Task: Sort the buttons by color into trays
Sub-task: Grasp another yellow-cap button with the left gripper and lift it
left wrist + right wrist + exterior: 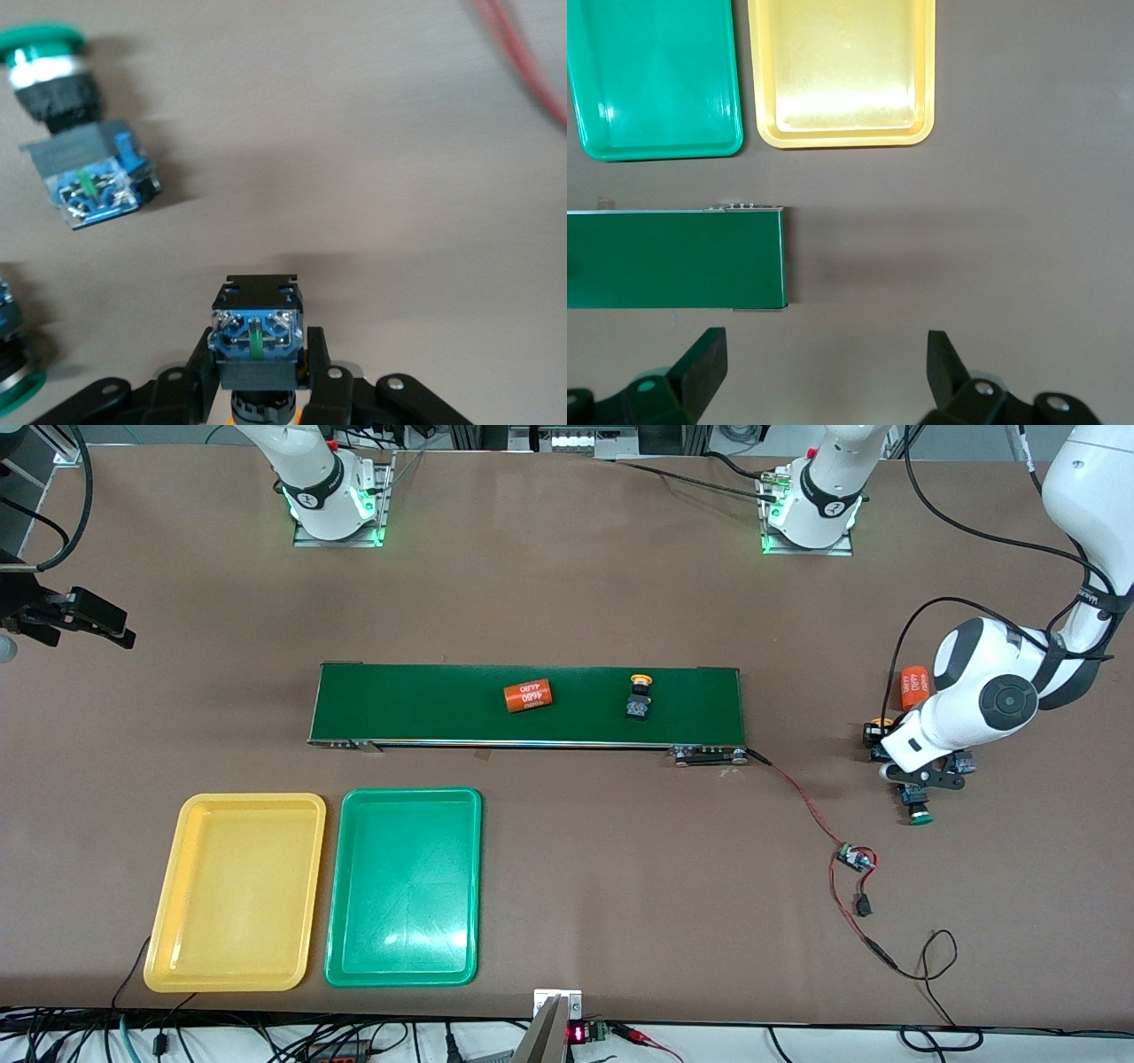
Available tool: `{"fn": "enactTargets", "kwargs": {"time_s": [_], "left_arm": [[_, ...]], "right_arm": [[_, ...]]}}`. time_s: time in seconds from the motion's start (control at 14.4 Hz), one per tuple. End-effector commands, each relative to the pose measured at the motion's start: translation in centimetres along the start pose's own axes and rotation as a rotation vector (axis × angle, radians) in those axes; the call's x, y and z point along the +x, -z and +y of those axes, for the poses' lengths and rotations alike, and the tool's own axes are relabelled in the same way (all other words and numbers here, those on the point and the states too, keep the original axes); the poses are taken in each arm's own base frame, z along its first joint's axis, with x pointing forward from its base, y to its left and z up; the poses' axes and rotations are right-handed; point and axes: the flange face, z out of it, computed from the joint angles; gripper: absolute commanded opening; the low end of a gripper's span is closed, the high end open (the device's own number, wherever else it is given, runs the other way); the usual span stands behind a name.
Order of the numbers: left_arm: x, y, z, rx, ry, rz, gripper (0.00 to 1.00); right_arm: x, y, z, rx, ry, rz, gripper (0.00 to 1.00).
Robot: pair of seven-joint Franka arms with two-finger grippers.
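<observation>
Left hand (259, 376) is clenching a button (257, 332) for us, low over the tabletop (567, 602) at the left arm's end, beside a green-capped button (75, 133). Our right hand (824, 376) is waiting with fingers spread, past the belt's (443, 704) end. One yellow-capped button (639, 696) is lying on the belt; the yellow tray (168, 957) and green tray (341, 957) are sitting side by side nearer the camera

The brown table (567, 602) carries a green conveyor belt (425, 704), a yellow tray (237, 892) and a green tray (406, 886). A green-capped button (84, 142) lies just beside the left gripper (257, 376).
</observation>
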Motion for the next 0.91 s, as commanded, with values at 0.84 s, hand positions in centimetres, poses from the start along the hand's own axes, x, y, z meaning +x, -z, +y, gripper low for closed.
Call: {"fn": "enactTargets", "kwargs": {"time_s": [0.84], "left_arm": [[1.4,8.1,30.4,-0.153,0.049,-0.042,0.23]], "right_arm": [[-0.1,-0.3,1.0,0.02,-0.023,-0.002,1.0]]}}
